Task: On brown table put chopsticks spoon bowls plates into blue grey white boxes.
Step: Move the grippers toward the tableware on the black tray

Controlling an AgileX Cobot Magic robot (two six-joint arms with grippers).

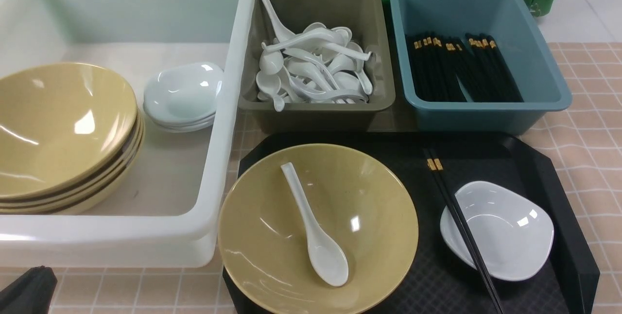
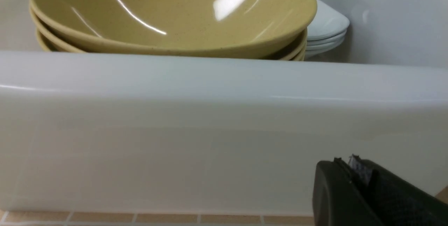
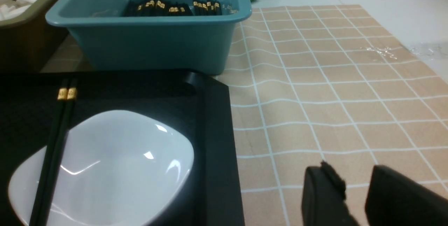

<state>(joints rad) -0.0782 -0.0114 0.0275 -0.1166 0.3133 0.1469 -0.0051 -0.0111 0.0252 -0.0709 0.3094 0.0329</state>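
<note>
Chopsticks [image 1: 437, 71] in blue box [image 1: 486, 118]

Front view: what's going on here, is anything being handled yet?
Nothing is held yet. The left gripper, shut and empty, sits low in front of the white box; the right gripper, open and empty, hovers over the tablecloth beside the black tray. On the tray wait a yellow bowl with a spoon in it and chopsticks lying across a white plate. The white box, grey box and blue box are already partly filled.
</note>
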